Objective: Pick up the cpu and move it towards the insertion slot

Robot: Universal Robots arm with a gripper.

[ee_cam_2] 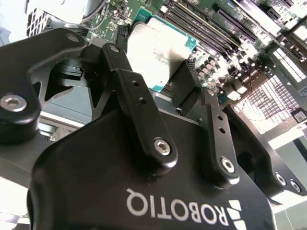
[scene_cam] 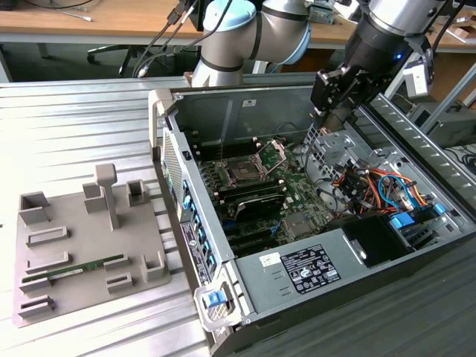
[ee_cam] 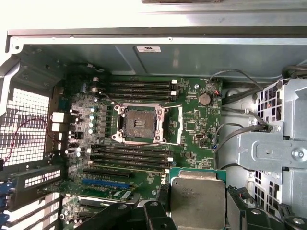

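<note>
Black tool (ee_cam_2: 165, 91) pinched flat square silver-lidded cpu (ee_cam_2: 156, 50) between fingertips, held above green motherboard, well apart from silver-framed dark square insertion slot (ee_cam: 139, 123).

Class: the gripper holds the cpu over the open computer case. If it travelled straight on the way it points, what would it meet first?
Probably the motherboard beside the insertion slot, not the slot itself. The gripper holds the cpu off to one side; depth is unclear.
</note>
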